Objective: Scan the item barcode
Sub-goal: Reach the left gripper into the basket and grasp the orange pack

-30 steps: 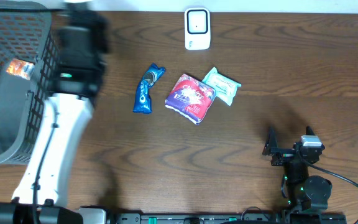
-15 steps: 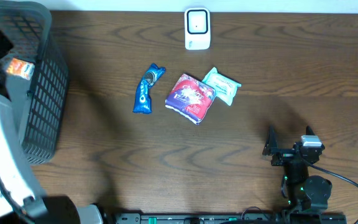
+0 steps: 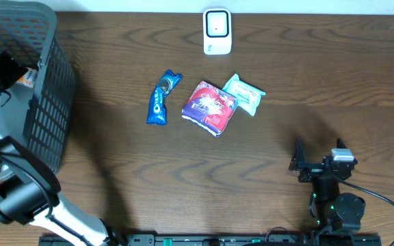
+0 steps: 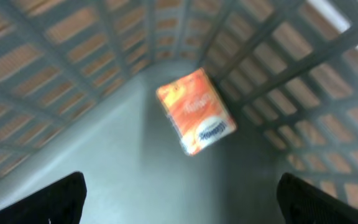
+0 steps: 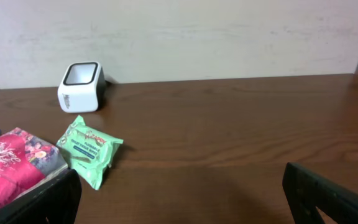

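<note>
the left gripper [image 4: 180,198] hung inside the basket [image 4: 98,162], jaws spread wide, holding nothing, an orange packet [image 4: 196,110] lying just ahead of it; the right gripper [image 5: 179,196] also gaped.

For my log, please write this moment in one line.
left gripper open | orange pack in basket | right gripper open

The orange packet [image 4: 196,111] is blurred, and the red packet [image 5: 11,168] is cut by the picture's edge.

table [image 3: 252,160]: dark brown wood
far edge: white scanner [image 3: 217,31]
middle: blue packet [image 3: 163,98], red pack [image 3: 210,108], green pack [image 3: 244,94], side by side
left end: grey basket [image 3: 43,116]
</note>
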You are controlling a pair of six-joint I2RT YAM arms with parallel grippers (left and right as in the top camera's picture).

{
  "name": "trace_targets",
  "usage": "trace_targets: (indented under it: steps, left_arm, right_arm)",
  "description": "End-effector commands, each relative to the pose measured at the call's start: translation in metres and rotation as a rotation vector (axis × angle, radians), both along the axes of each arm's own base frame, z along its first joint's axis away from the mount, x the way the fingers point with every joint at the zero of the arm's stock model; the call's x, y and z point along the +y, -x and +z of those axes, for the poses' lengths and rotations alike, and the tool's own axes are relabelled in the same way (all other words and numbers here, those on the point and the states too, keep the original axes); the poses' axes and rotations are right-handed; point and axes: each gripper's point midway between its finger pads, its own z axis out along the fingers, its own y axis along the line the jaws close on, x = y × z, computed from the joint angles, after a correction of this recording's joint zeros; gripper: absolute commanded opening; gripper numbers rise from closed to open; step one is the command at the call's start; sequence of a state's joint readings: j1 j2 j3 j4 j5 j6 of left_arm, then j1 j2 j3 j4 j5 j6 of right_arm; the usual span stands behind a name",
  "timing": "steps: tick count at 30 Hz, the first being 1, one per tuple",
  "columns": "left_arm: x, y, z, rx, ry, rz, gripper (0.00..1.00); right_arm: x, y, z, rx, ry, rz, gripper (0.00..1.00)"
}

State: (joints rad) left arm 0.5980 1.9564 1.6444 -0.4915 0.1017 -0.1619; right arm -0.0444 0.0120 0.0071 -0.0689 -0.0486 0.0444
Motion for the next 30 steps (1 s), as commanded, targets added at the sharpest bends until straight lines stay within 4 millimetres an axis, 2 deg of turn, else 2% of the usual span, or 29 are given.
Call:
trace_targets:
  steps: [1, 11, 12, 13, 22, 23, 24, 25, 29, 30]
  left_arm:
    - [-0.005, -0.015, -0.018, -0.013, 0.029, -0.018, 0.98]
    - [0.010, -0.035, -0.086, -0.030, 0.114, 0.102, 0.99]
    - [0.011, -0.037, -0.091, -0.028, 0.114, 0.103, 0.92]
    - [0.012, -0.038, -0.096, -0.027, 0.114, 0.103, 0.88]
    - [0.016, -0.045, -0.127, -0.027, 0.124, 0.111, 0.86]
    - [0.016, -0.045, -0.131, -0.023, 0.126, 0.110, 0.83]
    - [0.015, -0.044, -0.136, -0.016, 0.130, 0.111, 0.71]
    - [0.015, -0.044, -0.139, -0.010, 0.133, 0.111, 0.53]
    - [0.013, -0.038, -0.143, 0.014, 0.147, 0.116, 0.08]
    - [0.014, -0.037, -0.141, 0.015, 0.148, 0.117, 0.08]
  right_arm:
    - [0.002, 0.000, 0.000, -0.001, -0.010, 0.008, 0.99]
    - [0.002, 0.000, 0.000, -0.001, -0.010, 0.008, 0.99]
    - [0.002, 0.000, 0.000, -0.001, -0.010, 0.008, 0.99]
    - [0.002, 0.000, 0.000, -0.001, -0.010, 0.008, 0.99]
    - [0.002, 0.000, 0.000, -0.001, -0.010, 0.008, 0.99]
    - [0.002, 0.000, 0.000, -0.001, -0.010, 0.008, 0.99]
    - [0.002, 0.000, 0.000, -0.001, -0.010, 0.008, 0.99]
    - [0.002, 0.000, 0.000, -0.001, -0.010, 0.008, 0.99]
    - [0.002, 0.000, 0.000, -0.001, -0.010, 0.008, 0.99]
    - [0.002, 0.000, 0.000, -0.001, -0.010, 0.008, 0.99]
